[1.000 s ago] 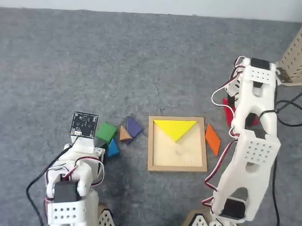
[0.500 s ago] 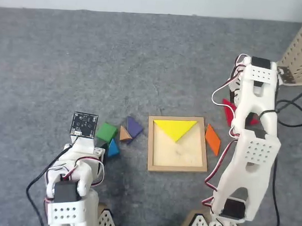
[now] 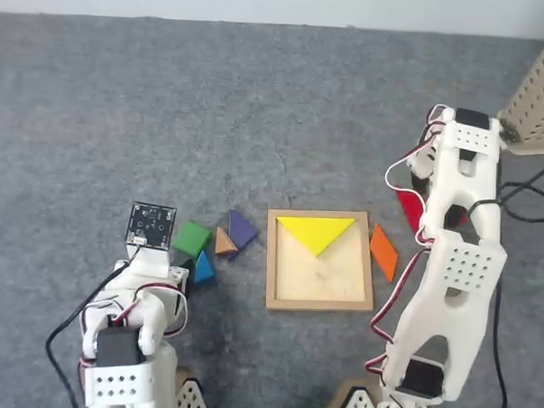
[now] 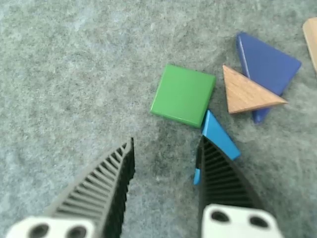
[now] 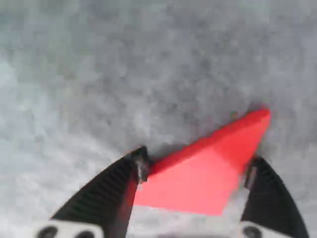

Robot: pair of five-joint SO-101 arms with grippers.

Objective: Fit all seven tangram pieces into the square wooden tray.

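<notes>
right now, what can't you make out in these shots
High view: the right arm covers much of the red triangle.
Left wrist view: a finger of the left gripper hides part of the light blue triangle; the frame edge cuts off the tray.
Right wrist view: cannot tell whether the triangle in the right gripper is lifted off the mat.

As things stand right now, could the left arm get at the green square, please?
Probably yes. The left gripper is open over bare carpet just short of the green square, with nothing lying between them. The blue triangle beside one finger might get nudged.
</notes>
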